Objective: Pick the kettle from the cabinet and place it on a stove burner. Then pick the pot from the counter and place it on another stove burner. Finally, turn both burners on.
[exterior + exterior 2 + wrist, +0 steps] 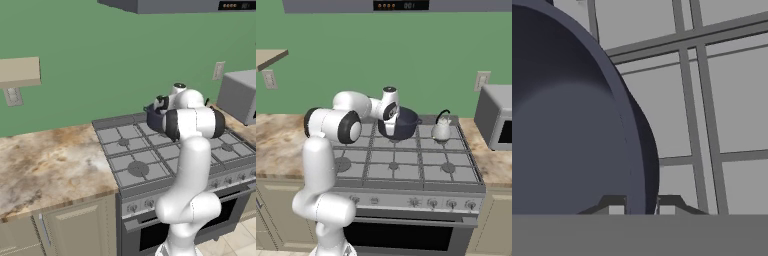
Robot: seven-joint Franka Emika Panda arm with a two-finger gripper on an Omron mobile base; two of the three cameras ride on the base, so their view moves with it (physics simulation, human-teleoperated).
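Dark navy-grey, round and lidless, the pot point(400, 123) sits over a back burner of the six-burner grey range point(421, 172), in the middle of the back row as the right base view shows it. My two-finger gripper point(391, 121) comes down on the pot's rim at its near side in that view, and in the hand view my two small dark fingertips point(615, 206) straddle the rim wall point(634, 150), one inside the bowl and one outside, pinched onto it. Whether the pot's base rests on the square grey grate point(702, 120) or hangs just above it, I cannot tell.

At 3 o'clock from the pot, on the neighbouring back burner, stands the small silver-grey dome-shaped kettle point(441, 130) with its thin black arched handle, upright and apart from the pot.

From the left base view my white forearm covers much of the pot point(155, 118), which peeks out at its 9 o'clock edge. Beige-brown marbled stone counter point(47, 167) lies at 9 o'clock of the range, and a flat beige shelf board point(19, 71) hangs on the green wall above it
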